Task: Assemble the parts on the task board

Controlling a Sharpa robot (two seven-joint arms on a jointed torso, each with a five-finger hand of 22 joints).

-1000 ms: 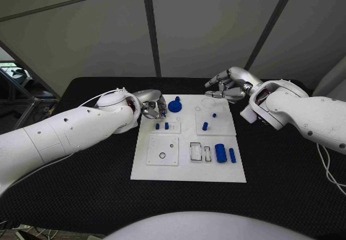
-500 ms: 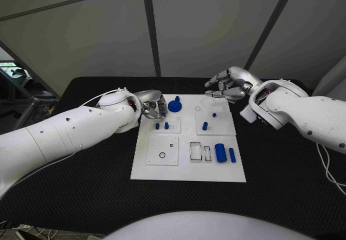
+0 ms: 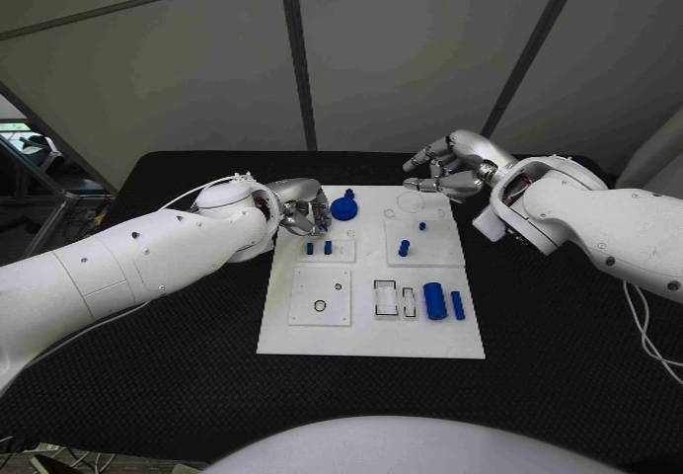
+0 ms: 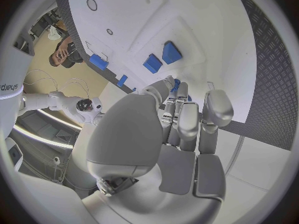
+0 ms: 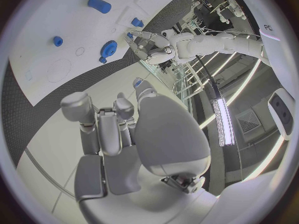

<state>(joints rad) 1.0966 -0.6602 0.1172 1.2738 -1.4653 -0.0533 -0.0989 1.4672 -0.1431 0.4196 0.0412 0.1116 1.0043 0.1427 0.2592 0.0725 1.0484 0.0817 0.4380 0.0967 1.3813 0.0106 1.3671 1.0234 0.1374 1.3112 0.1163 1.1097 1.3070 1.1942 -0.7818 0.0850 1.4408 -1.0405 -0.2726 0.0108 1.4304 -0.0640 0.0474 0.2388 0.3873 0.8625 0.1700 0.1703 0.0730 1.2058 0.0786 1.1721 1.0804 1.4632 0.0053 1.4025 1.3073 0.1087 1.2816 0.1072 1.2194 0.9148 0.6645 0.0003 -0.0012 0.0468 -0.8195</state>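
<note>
Blue parts [image 3: 435, 301] on white task board [image 3: 370, 336]

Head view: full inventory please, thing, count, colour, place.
Table: one, black, under everything.
Task board: one, white, mid-table.
Gear-like part: one, blue, board's far left, beside the left hand.
Small pegs: two, blue, upright on the raised plate left of centre.
Small parts: two, blue, on the raised plate right of centre.
Cylinder: one, blue, lying at the board's right.
Thin bar: one, blue, beside the cylinder.
Left hand: silver, fingers curled, at the board's far-left edge.
Right hand: silver, fingers curled, over the board's far-right corner.
</note>
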